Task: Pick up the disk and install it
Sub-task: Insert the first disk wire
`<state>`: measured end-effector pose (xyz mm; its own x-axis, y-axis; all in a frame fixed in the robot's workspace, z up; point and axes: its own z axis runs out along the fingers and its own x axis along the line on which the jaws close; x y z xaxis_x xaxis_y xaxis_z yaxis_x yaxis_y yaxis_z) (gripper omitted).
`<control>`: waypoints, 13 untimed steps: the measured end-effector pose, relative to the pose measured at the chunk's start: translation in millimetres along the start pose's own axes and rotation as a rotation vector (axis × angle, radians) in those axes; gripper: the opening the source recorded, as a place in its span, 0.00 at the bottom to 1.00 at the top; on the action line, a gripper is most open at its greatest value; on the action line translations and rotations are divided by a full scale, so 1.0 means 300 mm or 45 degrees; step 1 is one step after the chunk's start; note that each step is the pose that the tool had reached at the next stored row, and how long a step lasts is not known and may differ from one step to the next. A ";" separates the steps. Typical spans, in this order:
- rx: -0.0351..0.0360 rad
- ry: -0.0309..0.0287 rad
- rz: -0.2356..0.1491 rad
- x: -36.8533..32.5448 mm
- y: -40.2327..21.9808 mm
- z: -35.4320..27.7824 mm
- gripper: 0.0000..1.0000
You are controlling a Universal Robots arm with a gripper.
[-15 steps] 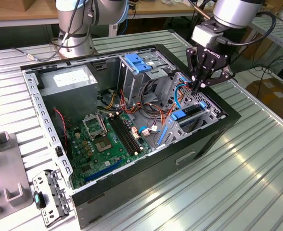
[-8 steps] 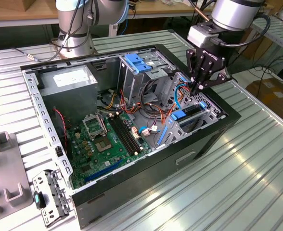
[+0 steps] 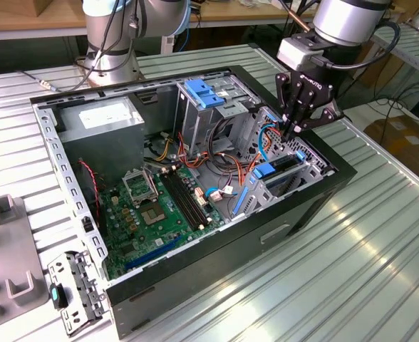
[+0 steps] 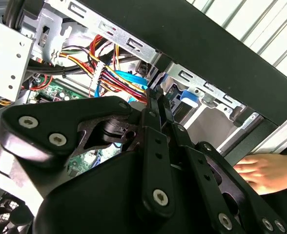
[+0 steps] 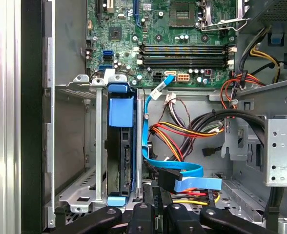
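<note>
The disk (image 5: 120, 146) is sitting on edge in the drive bay of the open computer case (image 3: 323, 196), w/ blue plastic rails at both ends and a dark side showing. The tool (image 3: 293, 132) is hovering just above the bay, fingers (image 5: 153, 204) nearly together, most likely gripping something thin. A blue cable (image 5: 182, 171) is lying beside the disk.

The exterior view looks down at an angle from well above the open computer case (image 3: 195, 178), taking in the whole chassis. The first wrist view looks straight down into it from close. The second wrist view peers past the gripper (image 4: 155, 105) obliquely. All share the drive bay (image 5: 120, 146).
</note>
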<state>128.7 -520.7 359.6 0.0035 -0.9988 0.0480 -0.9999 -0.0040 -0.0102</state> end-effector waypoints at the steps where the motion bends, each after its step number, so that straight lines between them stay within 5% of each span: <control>1: 0.0000 -0.0001 0.000 0.000 0.000 0.000 0.16; 7: -0.0001 -0.0002 0.000 0.000 0.002 0.000 0.16; 13: -0.0001 -0.0001 0.001 0.015 0.026 0.008 0.16</control>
<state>120.9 -525.4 357.4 0.0030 -0.9988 0.0479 -0.9999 -0.0035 -0.0102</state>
